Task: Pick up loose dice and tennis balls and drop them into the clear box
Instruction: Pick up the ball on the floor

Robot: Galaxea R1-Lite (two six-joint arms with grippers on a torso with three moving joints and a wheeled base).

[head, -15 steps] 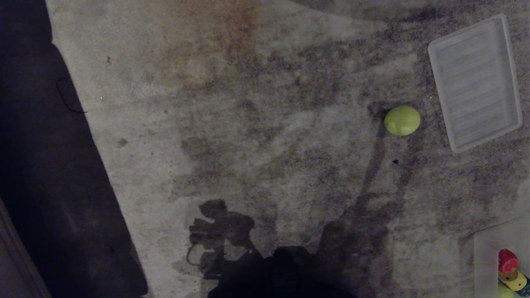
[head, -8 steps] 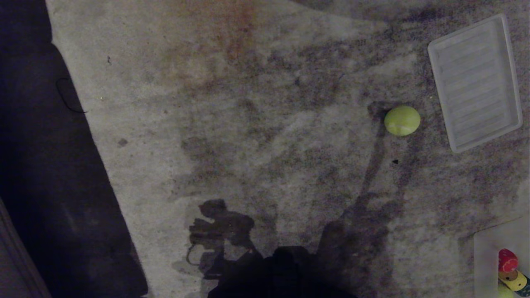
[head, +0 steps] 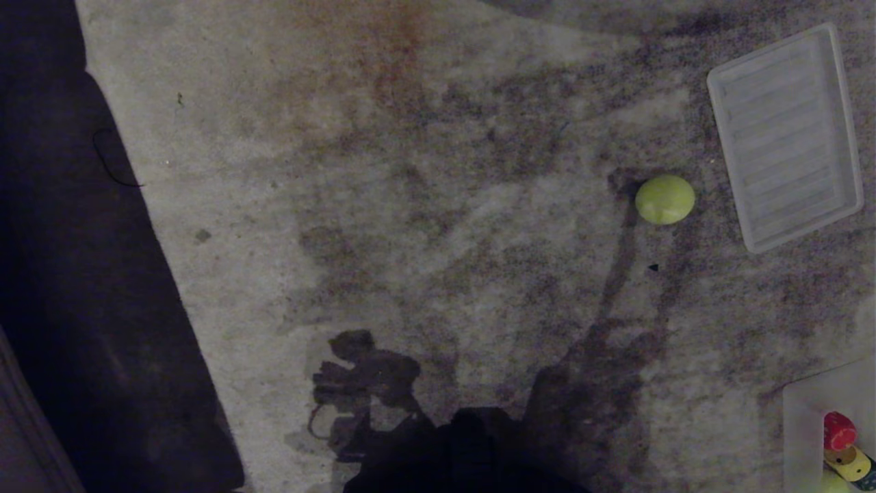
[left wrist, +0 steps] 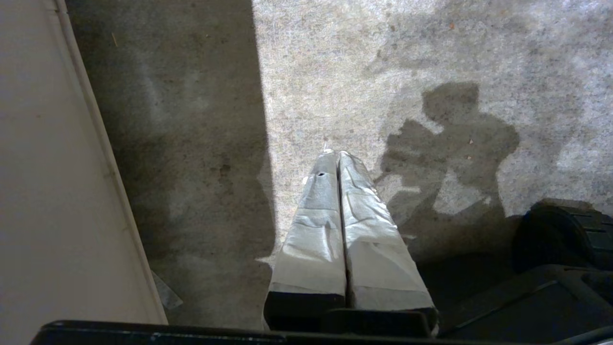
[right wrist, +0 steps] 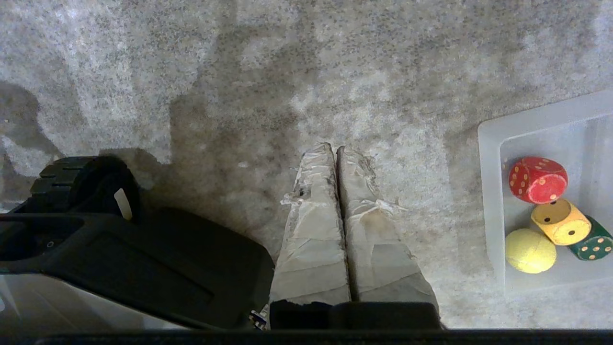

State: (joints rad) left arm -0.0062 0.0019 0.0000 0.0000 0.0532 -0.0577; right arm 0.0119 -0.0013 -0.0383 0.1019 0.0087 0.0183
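The clear box (right wrist: 488,191) on the carpet (head: 438,205) holds a red die (right wrist: 537,179), yellow die (right wrist: 560,222), green die (right wrist: 594,243) and tennis ball (right wrist: 530,250). A loose tennis ball (head: 664,199) lies beside the ribbed lid (head: 786,137). The left gripper (left wrist: 337,155) and right gripper (right wrist: 335,151) are both closed, empty.

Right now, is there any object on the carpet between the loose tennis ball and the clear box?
Nothing visible does. In the head view the tennis ball lies on bare carpet, and the stretch toward the clear box holds only shadows. The ribbed lid lies beside the ball, off that path.
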